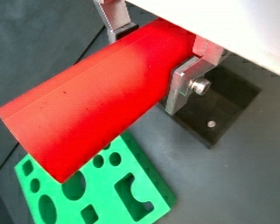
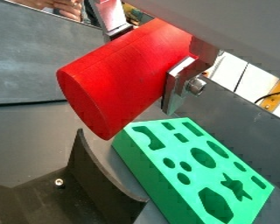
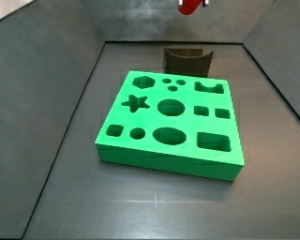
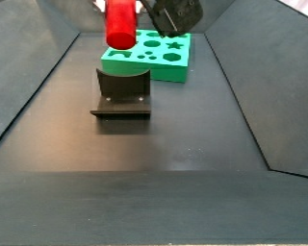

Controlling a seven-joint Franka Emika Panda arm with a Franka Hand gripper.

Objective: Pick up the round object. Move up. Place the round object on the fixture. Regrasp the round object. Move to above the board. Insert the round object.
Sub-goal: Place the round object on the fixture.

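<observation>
The round object is a smooth red cylinder peg, and my gripper is shut on it, one silver finger on each side. In a side view the peg hangs upright high above the fixture; in a side view only its red tip shows at the upper edge. The green board with shaped holes lies flat beyond the fixture. Both wrist views show the board far below the peg.
Sloped dark grey walls enclose the floor on both sides. The fixture's dark base plate lies on the floor beside the board.
</observation>
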